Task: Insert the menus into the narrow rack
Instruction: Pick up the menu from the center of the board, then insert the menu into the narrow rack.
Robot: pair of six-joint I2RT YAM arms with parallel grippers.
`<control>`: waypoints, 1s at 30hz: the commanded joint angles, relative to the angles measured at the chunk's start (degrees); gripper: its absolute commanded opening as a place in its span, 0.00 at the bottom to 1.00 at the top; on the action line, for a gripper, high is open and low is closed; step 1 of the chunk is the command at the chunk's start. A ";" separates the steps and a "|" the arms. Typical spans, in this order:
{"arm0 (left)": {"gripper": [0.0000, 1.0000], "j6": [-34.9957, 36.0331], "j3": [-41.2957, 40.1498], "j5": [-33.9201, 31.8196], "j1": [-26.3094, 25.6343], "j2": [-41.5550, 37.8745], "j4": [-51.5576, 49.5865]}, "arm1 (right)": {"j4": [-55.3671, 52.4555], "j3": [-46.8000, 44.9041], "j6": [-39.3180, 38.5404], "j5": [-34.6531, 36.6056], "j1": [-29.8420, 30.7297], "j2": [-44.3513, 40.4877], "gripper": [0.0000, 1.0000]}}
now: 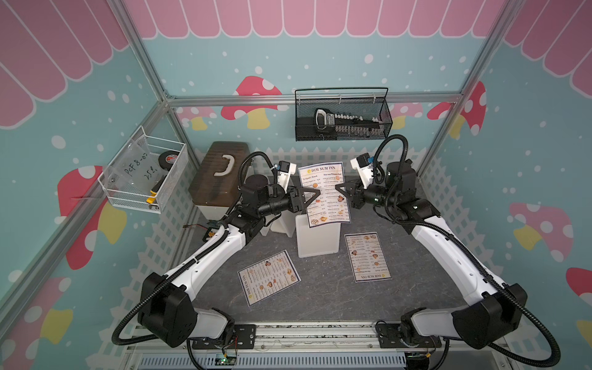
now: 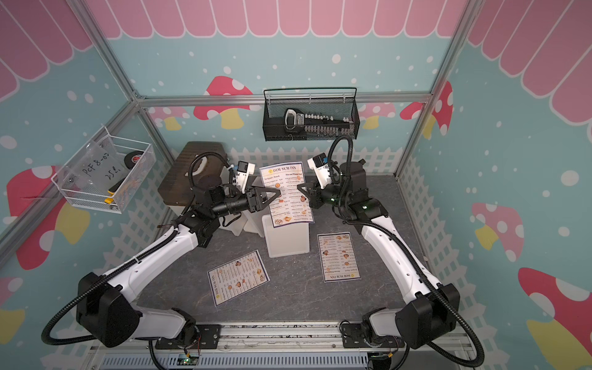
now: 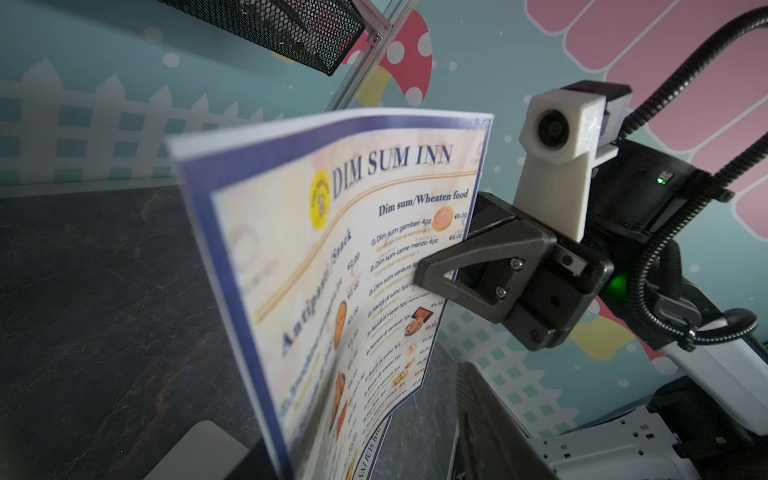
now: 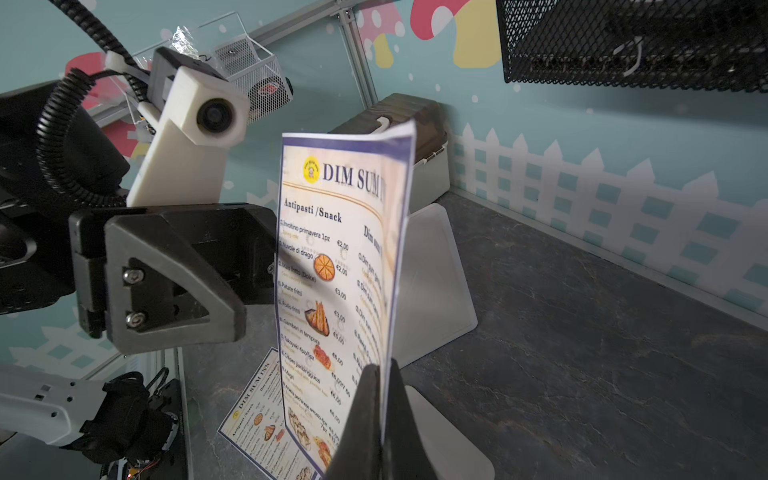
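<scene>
Upright menu pinched by right gripper, jaws tight. Opposite edge: left gripper, jaws parted. Below both: rack. Flat nearer arm bases: second menu, third menu.

The left arm and right arm have glossy white shells between matte black joint blocks. A ribbed black cable runs along each. At each wrist sits an off-white camera housing. The black triangular fingers bear silver screws, and a green light glows.
</scene>
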 commanded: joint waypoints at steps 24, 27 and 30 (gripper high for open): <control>0.48 -7.45 1.55 1.78 3.89 7.64 11.28 | -6.42 15.19 -7.38 -3.08 -2.06 10.71 0.00; 0.48 -8.17 1.25 2.11 3.86 7.82 12.40 | -7.00 15.37 -7.84 -3.45 -2.22 10.97 0.00; 0.47 -8.65 1.03 2.51 3.90 8.00 12.88 | -7.26 15.36 -8.27 -3.62 -2.25 11.15 0.00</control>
